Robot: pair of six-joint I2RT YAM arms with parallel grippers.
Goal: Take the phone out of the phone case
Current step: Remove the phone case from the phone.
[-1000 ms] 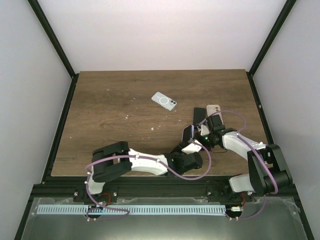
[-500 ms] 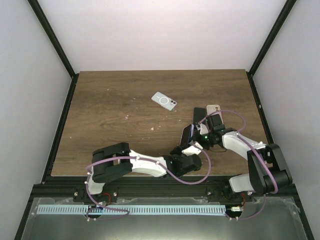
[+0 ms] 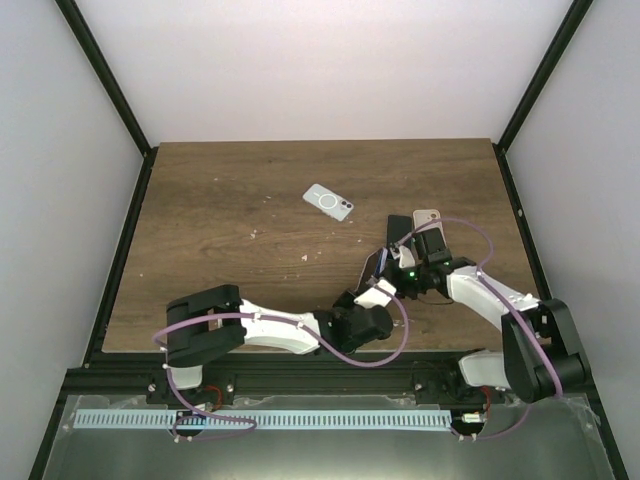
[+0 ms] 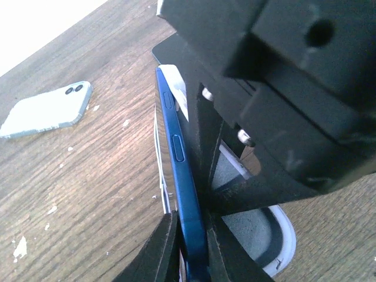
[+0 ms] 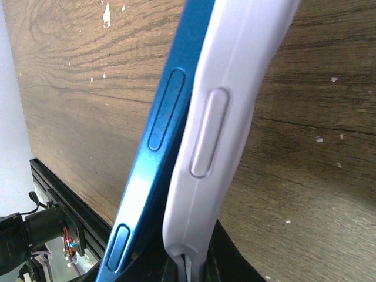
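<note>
Left wrist view: your left gripper (image 4: 191, 249) is pinched tight on the edge of the blue phone (image 4: 178, 161).
Your right gripper (image 5: 189, 265) is clamped on the pale phone case (image 5: 223, 117). The phone stands on edge beside it, at the desk's (image 3: 220, 220) near right. A second cased phone (image 3: 328, 201) lies flat farther back.

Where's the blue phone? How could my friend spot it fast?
Look at the brown wooden table, toward its front right. There the left tool pinches the thin shiny blue phone, and the right tool grips the white rubbery case beside it. Unlike the pale phone lying flat farther back, it's held up.
</note>
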